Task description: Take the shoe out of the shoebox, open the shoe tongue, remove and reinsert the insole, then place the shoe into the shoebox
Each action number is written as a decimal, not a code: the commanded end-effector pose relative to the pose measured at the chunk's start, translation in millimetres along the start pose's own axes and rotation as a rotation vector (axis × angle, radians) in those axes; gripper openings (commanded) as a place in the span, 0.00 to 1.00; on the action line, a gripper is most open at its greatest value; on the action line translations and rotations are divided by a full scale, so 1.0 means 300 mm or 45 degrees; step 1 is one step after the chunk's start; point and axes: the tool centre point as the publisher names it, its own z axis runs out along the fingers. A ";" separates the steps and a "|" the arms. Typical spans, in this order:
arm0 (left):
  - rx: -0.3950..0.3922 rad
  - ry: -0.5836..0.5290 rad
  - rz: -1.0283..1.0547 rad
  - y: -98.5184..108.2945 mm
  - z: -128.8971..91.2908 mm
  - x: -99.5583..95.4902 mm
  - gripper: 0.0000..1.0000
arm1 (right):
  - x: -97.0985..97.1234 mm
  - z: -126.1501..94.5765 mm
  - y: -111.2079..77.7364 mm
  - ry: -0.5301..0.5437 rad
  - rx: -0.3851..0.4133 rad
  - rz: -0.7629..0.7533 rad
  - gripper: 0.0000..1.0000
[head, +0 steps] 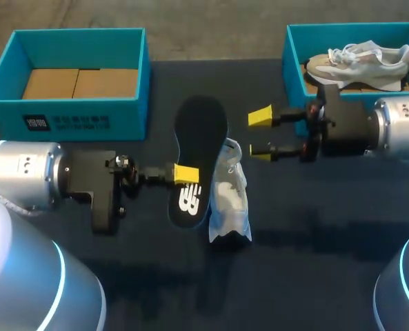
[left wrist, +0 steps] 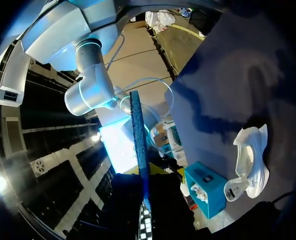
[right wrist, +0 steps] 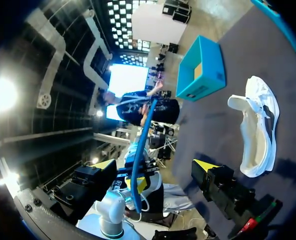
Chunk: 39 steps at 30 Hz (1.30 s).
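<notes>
The black insole (head: 201, 131) is held at the frame's centre, pinched by the closed fingers of the left gripper (head: 185, 174). It overlaps the white shoe (head: 230, 189), which lies on the dark surface (head: 314, 227). The right gripper (head: 261, 134) sits right of centre, fingers wide apart and empty. With nothing steadying the shoe, the thin insole may bend, slip or push the shoe away on reinsertion. One left finger and part of the shoe's opening are hidden behind the insole.

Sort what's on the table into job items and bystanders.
Job:
insole, clamped in left gripper
white shoe beside it
left shoebox, no shoe inside

Lying about, apparently:
right shoebox holding a grey shoe
</notes>
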 end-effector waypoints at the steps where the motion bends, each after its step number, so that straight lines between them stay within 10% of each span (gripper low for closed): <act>1: 0.031 -0.005 -0.013 0.062 0.018 0.038 0.00 | -0.008 0.035 -0.006 0.011 -0.002 0.006 1.00; 25: 0.012 0.045 0.034 0.106 0.121 0.164 0.00 | -0.007 0.193 0.069 0.105 0.034 0.007 0.98; 28: 0.013 0.039 0.030 0.111 0.123 0.172 0.00 | -0.011 0.196 0.071 0.101 0.035 0.017 0.49; 39: 0.013 0.026 0.034 0.116 0.116 0.173 0.00 | -0.042 0.186 0.070 0.097 0.016 0.053 0.19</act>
